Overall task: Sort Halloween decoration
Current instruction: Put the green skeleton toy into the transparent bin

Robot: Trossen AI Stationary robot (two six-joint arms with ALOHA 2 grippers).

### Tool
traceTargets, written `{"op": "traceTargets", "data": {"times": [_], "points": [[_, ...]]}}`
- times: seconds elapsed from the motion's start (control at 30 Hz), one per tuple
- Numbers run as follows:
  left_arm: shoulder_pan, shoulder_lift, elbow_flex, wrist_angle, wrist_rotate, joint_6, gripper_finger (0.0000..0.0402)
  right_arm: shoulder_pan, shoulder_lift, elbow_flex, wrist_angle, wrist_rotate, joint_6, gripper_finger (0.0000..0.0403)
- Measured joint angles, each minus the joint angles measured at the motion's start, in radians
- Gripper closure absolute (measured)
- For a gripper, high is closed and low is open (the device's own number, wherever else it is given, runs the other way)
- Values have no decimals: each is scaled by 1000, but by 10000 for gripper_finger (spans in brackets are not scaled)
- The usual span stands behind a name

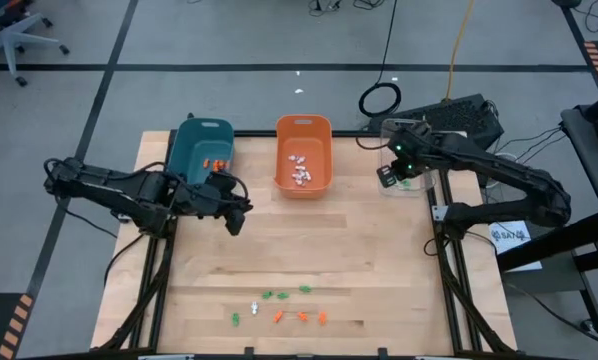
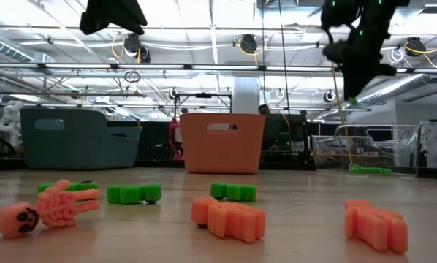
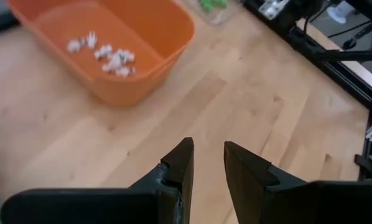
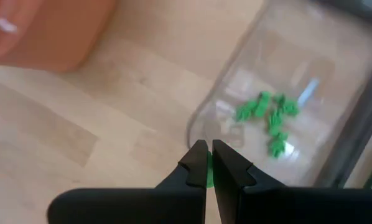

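Observation:
The loose trinkets lie near the table's near edge: green ones (image 1: 269, 295), a white one (image 1: 254, 305) and orange ones (image 1: 302, 317). The low view shows them close up, among them an orange skeleton (image 2: 47, 208) and green pieces (image 2: 134, 193). My right gripper (image 4: 209, 163) hangs over the near-left corner of the clear bin (image 1: 411, 160), shut on a green trinket (image 4: 209, 175). My left gripper (image 3: 208, 163) is slightly open and holds nothing. It hovers above bare table just in front of the teal bin (image 1: 201, 145). My right gripper pinches a green trinket (image 4: 209, 177) between its two fingertips. Only a sliver of green shows in the narrow gap, so I cannot tell which part of it is held. It is lifted clear, above the clear bin's rim (image 4: 195, 127).
The teal bin holds orange trinkets (image 1: 215, 163). The orange bin (image 1: 303, 125) holds white ones (image 1: 301, 172), and the clear bin holds green ones (image 4: 268, 118). All three bins stand along the far edge. The table's middle (image 1: 309, 240) is bare wood.

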Motion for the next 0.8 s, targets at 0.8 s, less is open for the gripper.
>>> {"op": "traceTargets", "data": {"times": [0.8], "points": [[-68,146,1,-10,84,-111,314,-166,51,-270,206,59,72,346]]}}
